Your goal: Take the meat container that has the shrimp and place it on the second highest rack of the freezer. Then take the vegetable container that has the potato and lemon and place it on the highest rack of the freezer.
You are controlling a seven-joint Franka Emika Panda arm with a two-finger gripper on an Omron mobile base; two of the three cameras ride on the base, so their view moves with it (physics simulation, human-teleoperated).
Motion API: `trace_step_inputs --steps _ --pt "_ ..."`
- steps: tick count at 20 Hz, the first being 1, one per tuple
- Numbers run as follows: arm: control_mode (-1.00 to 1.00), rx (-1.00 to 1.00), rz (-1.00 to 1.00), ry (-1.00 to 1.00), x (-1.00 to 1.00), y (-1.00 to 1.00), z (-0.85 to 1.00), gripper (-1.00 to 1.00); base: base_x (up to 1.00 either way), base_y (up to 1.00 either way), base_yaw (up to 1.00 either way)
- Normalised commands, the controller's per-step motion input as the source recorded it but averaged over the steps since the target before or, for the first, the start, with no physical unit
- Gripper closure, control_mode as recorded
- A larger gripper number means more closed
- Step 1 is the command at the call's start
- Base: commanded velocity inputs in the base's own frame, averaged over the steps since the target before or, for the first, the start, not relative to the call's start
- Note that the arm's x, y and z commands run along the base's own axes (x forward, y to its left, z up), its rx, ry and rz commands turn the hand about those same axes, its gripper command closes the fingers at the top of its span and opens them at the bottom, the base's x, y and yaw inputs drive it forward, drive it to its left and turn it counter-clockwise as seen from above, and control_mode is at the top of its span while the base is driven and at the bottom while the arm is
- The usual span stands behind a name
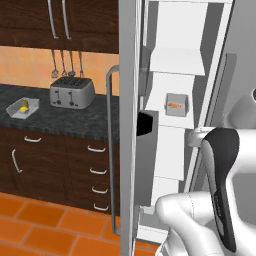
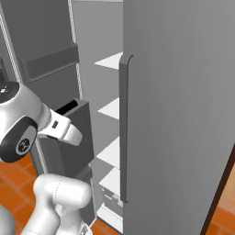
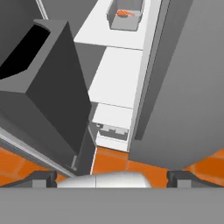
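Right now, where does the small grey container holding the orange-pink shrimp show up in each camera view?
Left base view: small grey container with the orange-pink shrimp sits right of centre, on a white freezer shelf.
Right base view: not in it.
Hand view: container at the top edge, on that shelf.
Shared landmark: the white shelves.

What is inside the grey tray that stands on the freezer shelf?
Inside the grey tray lies one small orange-pink shrimp, also seen in the hand view. The tray stands on the second highest rack. The tray's near wall covers part of its floor, so anything there cannot be seen.
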Motion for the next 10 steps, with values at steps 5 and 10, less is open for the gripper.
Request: trace_step_inputs --steps 5,10 --pt "-1.00 0.00 0.05 0.00 0.00 0.00 0.02 -1.00 0.00 0.00 0.00" --pt "1.00 0.00 0.00 0.00 -0.06 0.00 0.00 -1.00 -0.38 -0.04 0.02"
